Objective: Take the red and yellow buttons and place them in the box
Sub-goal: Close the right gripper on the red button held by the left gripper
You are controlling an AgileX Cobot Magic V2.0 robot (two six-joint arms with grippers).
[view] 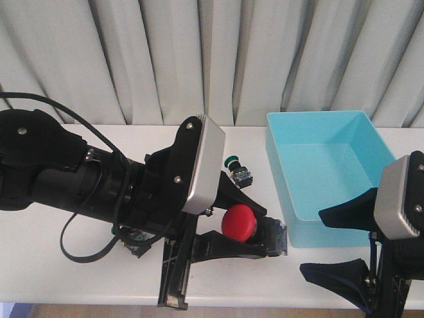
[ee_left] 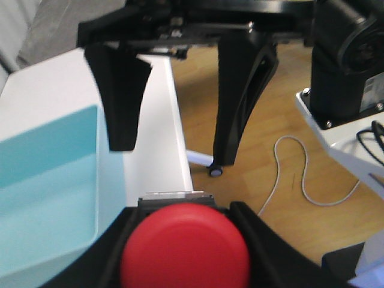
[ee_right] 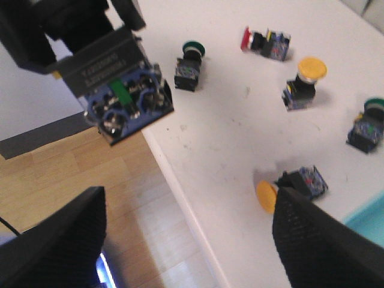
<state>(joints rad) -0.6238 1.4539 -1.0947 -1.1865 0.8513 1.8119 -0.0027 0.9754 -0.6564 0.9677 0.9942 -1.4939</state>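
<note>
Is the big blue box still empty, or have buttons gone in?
Empty as far as visible: the box shows a bare floor in the front view. The left gripper holds a red button beside it.

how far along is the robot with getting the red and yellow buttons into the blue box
Nothing looks delivered yet: the visible part of the box shows no buttons. In hand, the left gripper holds a red button beside the box. Left on the table: two yellow buttons and a small red one. The right gripper is open.
</note>
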